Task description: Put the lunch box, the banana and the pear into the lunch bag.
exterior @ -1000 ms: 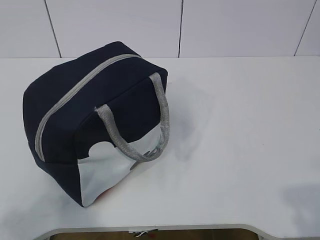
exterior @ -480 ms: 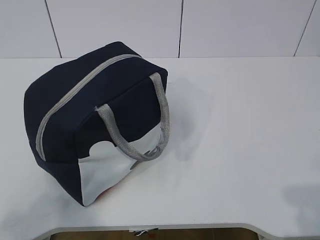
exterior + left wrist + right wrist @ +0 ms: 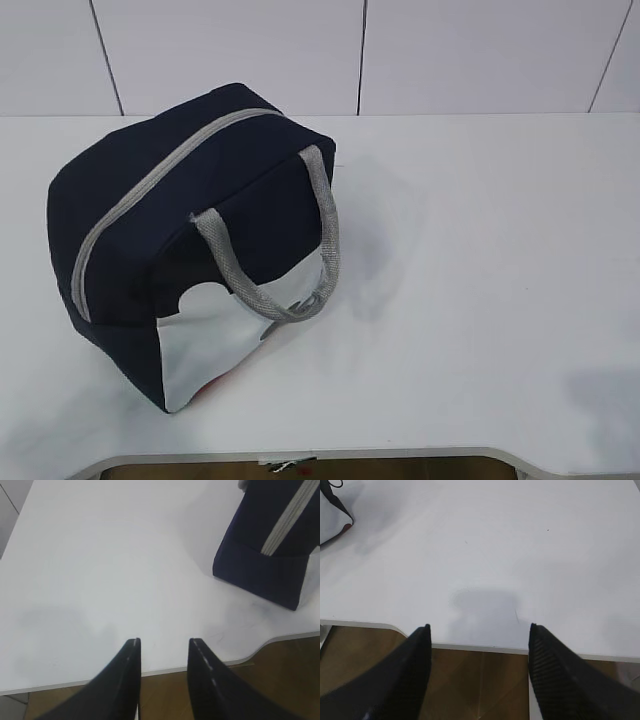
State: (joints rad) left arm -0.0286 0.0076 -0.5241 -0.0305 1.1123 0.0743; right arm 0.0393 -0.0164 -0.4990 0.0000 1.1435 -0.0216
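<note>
One boxy navy-blue fabric lunch bag (image 3: 190, 240) with grey zipper trim sits zipped toward the white table's (image 3: 480, 300) left edge, one grey webbing handle (image 3: 285, 250) draped down its white side panel. Two grippers hang over the near edge: left gripper (image 3: 162, 647) narrowly parted, right gripper (image 3: 479, 632) spread wide, both holding nothing.

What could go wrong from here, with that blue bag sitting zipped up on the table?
1. The lunch bag looks zipped shut along its grey zipper, so nothing can go in until it is opened; pulling may drag the soft bag.
2. It stands near the table's front edge, so a tug could tip it off.
3. No lunch box, banana or pear shows in any view; the left gripper and right gripper hang open and empty.
</note>
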